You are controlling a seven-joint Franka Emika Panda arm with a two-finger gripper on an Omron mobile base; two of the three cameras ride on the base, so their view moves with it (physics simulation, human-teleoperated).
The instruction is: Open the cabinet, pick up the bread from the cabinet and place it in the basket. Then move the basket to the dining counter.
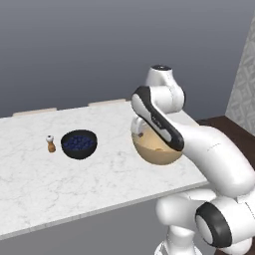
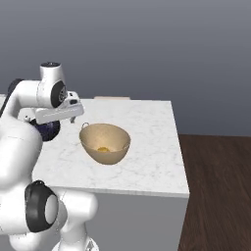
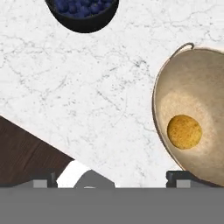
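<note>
One bun [image 3: 184, 131] lies in the bottom of the basket [image 2: 105, 142], which sits on the marble worktop [image 1: 45, 179] near its right end. Left of the basket stands a black bowl of blueberries [image 1: 78, 144], and just beyond that a small pepper grinder [image 1: 51, 144]. Above the basket's left rim, the jaws [image 3: 111, 178] are spread wide and grip nothing.

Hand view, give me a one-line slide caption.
Open gripper above the marble dining counter, beside the basket holding the bread, blueberry bowl nearby.
</note>
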